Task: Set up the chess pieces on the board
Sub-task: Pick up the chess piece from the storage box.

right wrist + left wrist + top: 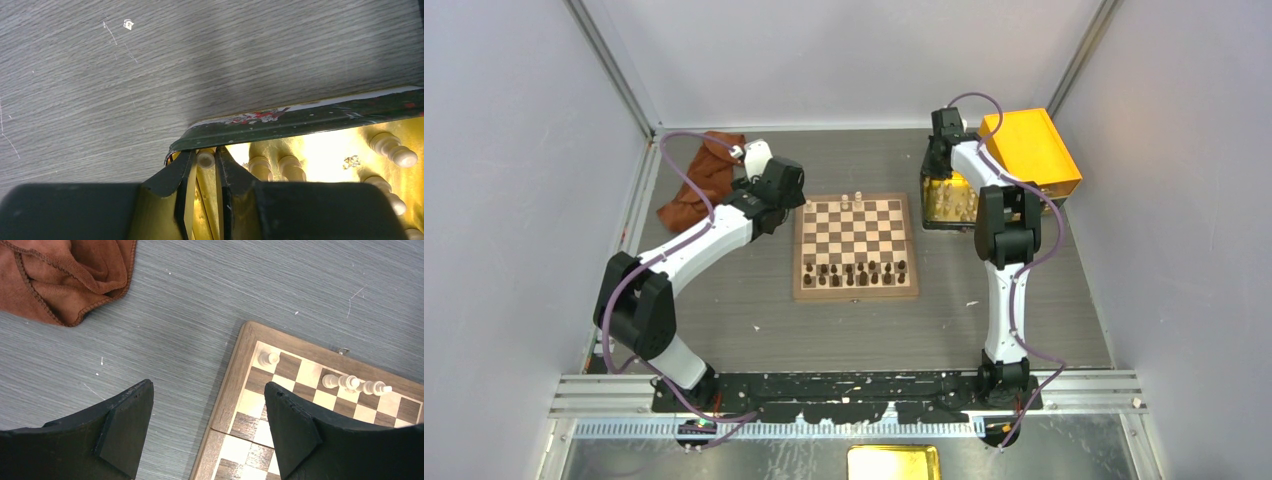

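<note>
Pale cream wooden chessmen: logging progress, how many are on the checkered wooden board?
3 pale cream chessmen on the board: one at its corner, two side by side along that edge; others may be hidden.

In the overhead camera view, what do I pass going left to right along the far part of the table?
Brown cloth → chessboard → golden tray → orange-yellow box.

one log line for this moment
left gripper: open, at board corner | right gripper: shut on cream piece in gold-lined box | dark chessmen: on near rows
</note>
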{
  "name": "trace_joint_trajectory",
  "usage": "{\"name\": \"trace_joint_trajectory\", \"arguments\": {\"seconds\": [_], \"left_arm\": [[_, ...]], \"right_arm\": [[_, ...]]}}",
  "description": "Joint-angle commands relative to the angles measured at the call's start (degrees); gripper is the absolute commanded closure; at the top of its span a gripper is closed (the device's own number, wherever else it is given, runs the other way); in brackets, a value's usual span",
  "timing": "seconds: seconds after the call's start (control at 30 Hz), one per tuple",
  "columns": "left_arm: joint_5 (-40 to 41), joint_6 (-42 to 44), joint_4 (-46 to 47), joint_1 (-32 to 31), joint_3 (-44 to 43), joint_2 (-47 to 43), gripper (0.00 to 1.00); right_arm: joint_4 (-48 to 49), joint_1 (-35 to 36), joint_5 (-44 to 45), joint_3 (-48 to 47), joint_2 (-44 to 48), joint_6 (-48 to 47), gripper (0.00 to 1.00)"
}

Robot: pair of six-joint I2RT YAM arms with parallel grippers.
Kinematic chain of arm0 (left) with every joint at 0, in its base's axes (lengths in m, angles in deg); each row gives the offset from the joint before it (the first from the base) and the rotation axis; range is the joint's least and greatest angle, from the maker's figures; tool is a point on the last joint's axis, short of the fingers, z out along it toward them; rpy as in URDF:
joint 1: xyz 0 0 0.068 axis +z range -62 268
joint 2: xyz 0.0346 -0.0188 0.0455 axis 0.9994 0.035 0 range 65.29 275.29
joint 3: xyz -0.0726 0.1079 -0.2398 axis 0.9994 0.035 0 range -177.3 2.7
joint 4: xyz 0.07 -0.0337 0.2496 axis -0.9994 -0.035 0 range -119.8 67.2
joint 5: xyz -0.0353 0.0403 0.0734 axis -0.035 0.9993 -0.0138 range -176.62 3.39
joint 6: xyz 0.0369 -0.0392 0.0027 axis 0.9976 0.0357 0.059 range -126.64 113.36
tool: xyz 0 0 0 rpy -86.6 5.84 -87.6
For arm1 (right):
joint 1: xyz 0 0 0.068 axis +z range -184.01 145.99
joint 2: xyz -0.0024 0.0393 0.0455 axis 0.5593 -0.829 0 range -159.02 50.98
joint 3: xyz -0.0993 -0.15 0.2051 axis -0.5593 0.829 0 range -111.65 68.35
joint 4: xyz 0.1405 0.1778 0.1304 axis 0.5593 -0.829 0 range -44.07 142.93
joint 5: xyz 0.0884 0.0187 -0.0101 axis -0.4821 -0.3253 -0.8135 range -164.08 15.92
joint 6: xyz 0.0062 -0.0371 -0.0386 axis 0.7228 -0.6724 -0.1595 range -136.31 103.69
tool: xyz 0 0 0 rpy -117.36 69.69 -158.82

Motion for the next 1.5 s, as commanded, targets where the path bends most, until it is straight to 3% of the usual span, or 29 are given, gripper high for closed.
{"name": "trace_joint_trajectory", "arguments": {"seconds": [0.0, 1.07, 1.47], "left_arm": [[2.0, 0.1, 2.3, -0.4, -1.5, -0.7, 0.18], [2.3, -0.5, 2.2, -1.0, 0.4, -4.1, 0.18], [2.3, -0.6, 2.3, -1.1, 2.0, -6.1, 0.18]], "right_arm": [[1.1, -0.2, 0.1, -2.2, 1.0, -0.1, 0.96], [0.6, 1.0, 7.0, 1.4, 9.4, -1.6, 0.99], [-1.7, 5.7, 9.9, 1.9, 15.3, -3.0, 0.99]]}}
